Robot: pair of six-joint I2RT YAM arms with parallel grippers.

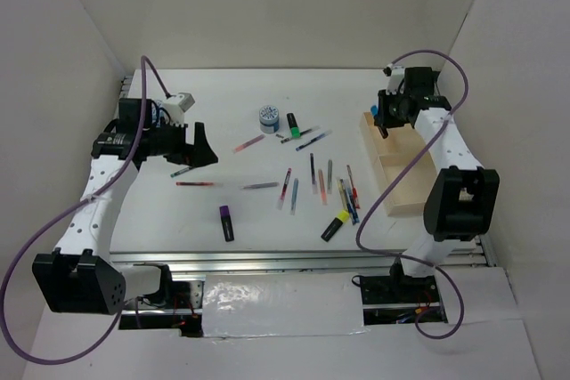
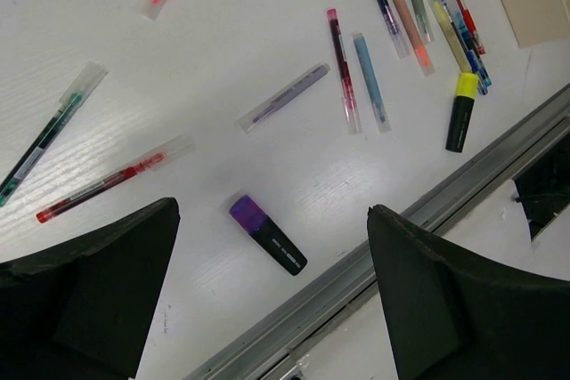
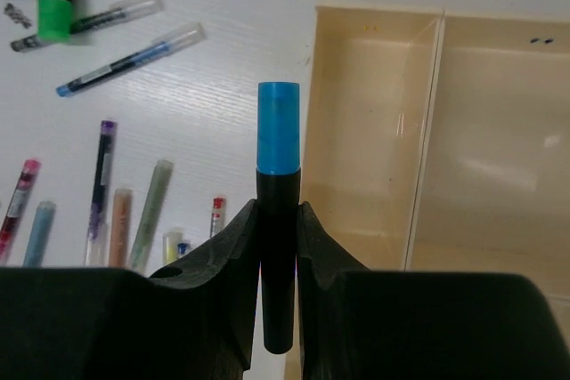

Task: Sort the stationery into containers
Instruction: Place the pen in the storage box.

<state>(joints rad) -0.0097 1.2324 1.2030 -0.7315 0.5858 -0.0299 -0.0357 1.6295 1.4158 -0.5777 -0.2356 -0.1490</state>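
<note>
Overhead, a white desk [image 1: 232, 95] is sitting inside plain white walls [image 1: 294, 6], with a metal rail [image 1: 267, 260] running along its near edge; loose pens [image 1: 312, 180] are lying scattered across the middle, a round blue-white pot [image 1: 268, 117] is standing toward the far side, and a green highlighter [image 1: 292, 125] is lying just beside it.

A pale wooden tray [image 1: 401, 186] is resting along the right side of the desk; the two compartments visible in the right wrist view are bare.

The right pincer [image 3: 278, 220] is hanging at the tray's far end, its jaws standing narrow and clamping a blue highlighter [image 3: 278, 131] by its black body; the blue cap is pointing away from the fingers [image 3: 236, 238], showing against the desk just outside the tray's wall rather than over a compartment.

The left pincer [image 1: 205, 144] is hovering over the left part of the desk with its jaws spread wide and holding nothing; a purple highlighter [image 2: 267, 236] is lying flat on the desk below, between the two fingers in the wrist view and apart from both; a red pen [image 2: 107, 180] is lying near it, and a yellow highlighter [image 2: 461, 113] is resting farther right, close to the rail.
</note>
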